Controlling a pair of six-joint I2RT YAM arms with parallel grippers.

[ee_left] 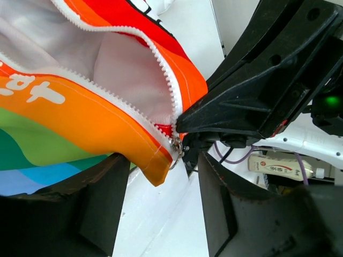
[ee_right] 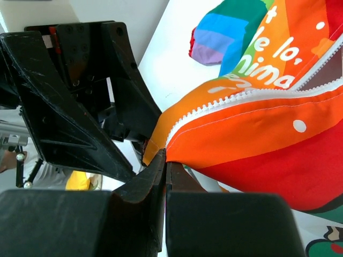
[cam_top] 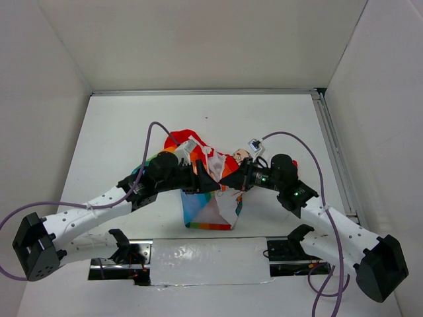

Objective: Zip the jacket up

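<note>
The jacket (cam_top: 210,210) hangs in the middle of the table, held up by my right gripper, rainbow panels showing. In the left wrist view its orange hem corner (ee_left: 153,168) and open white zipper teeth (ee_left: 161,69) show, with a small metal slider (ee_left: 176,146) at the zipper's bottom. My left gripper (ee_left: 163,168) (cam_top: 201,183) is open, fingers on either side of that hem corner, which lies against the left finger. My right gripper (ee_right: 167,160) (cam_top: 232,179) is shut on the jacket's hem at the zipper's bottom end; it shows as the black body (ee_left: 252,96) in the left wrist view.
A white taped plate (cam_top: 198,254) lies at the near edge between the arm bases. A metal rail (cam_top: 332,148) runs along the table's right side. White walls enclose three sides. Purple cables (cam_top: 310,148) loop over both arms.
</note>
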